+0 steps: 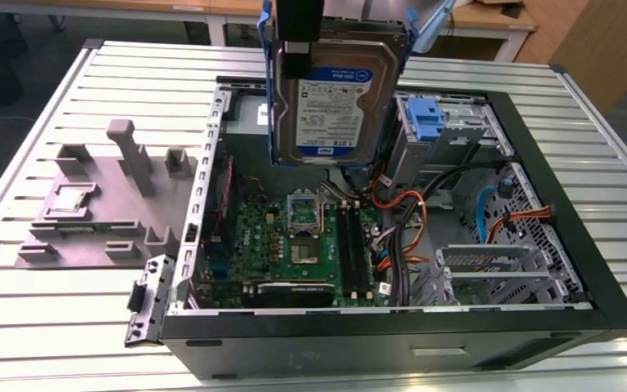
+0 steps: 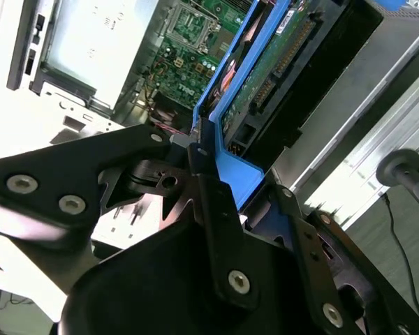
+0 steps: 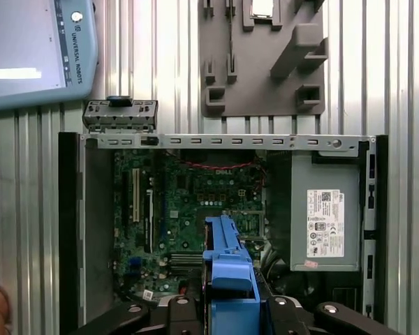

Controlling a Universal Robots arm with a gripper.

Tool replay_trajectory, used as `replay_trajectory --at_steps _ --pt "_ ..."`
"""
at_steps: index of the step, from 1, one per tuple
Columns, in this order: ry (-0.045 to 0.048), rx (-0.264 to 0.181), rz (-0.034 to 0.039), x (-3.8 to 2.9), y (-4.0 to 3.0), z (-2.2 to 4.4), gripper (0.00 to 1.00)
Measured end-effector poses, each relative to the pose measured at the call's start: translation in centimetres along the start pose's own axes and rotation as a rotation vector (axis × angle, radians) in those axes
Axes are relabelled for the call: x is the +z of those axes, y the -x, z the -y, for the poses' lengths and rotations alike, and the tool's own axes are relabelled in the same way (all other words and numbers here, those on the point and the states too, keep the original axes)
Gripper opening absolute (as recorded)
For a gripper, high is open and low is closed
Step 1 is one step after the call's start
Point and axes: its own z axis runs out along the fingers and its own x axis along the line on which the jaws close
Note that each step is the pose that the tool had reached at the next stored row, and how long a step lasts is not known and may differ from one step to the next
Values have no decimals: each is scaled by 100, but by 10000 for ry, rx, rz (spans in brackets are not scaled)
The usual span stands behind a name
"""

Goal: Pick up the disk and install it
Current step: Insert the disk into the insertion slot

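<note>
Gripper (image 1: 297,28) with black fingers is closed on the disk (image 1: 330,98), a flat grey metal hard drive with a white-and-blue label and blue plastic rails along its edges, pinching it at its upper end. In the exterior view the disk hangs upright in the air with its label facing the camera, above the open black tower computer case (image 1: 401,347) that lies on its side on the slatted silver metal table (image 1: 52,327). Below the drive sits the green motherboard (image 1: 303,245). Toward the exterior view's right, a blue plastic bracket (image 1: 428,122) stands in the metal drive bay, apart from the held disk. A grey moulded fixture tray (image 1: 107,196) rests on the table at the exterior view's left of the case. In the second wrist view the black fingers (image 2: 216,209) press the blue rail, and the case's green motherboard shows beside it. In the first wrist view the blue rail points down toward the motherboard, with the grey boxy power supply (image 3: 325,209) beside it.
</note>
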Motion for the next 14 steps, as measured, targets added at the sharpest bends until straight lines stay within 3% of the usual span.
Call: replay_trajectory --at_steps 4,8,14 --pt "-1 0 -11 2 -73 5 37" --pt "-1 0 -35 5 -97 28 37" --pt "-1 0 -37 11 -94 195 37"
